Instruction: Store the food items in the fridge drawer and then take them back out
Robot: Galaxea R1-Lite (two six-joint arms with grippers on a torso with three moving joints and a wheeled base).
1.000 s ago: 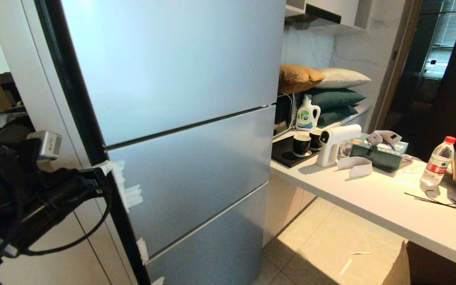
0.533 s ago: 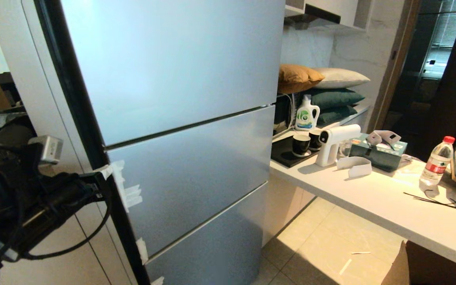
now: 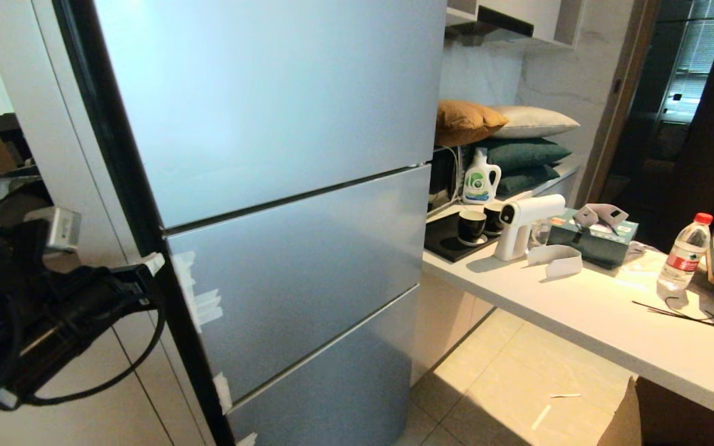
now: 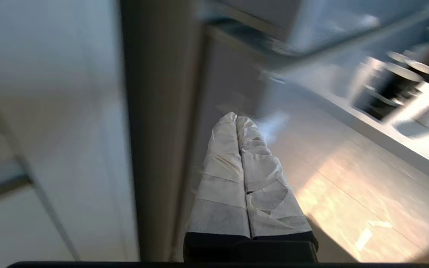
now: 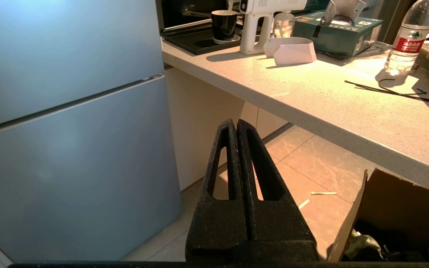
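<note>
At the far left of the head view, the left gripper (image 3: 149, 265), its two fingers (image 4: 233, 163) wrapped in crinkled white tape and pressed together on nothing, sat at the dark left edge of the matte silver-blue middle fridge door panel (image 3: 301, 266), beside strips of white tape. All the door panels were closed, so the clear-plastic fridge drawer and the food items were out of sight; where they lay could not be told. To the right ran a pale speckled countertop (image 3: 580, 316) carrying a black cup (image 3: 472, 227), a white pistol-shaped sprayer (image 3: 521, 226) and a clear water bottle with a red cap (image 3: 682, 254). The right gripper (image 5: 236, 126), black fingers shut and empty, hung low over the tiled floor, parked. The likely risk was the closed taped tips slipping off the narrow door edge without catching it, since they offered little purchase there.
</note>
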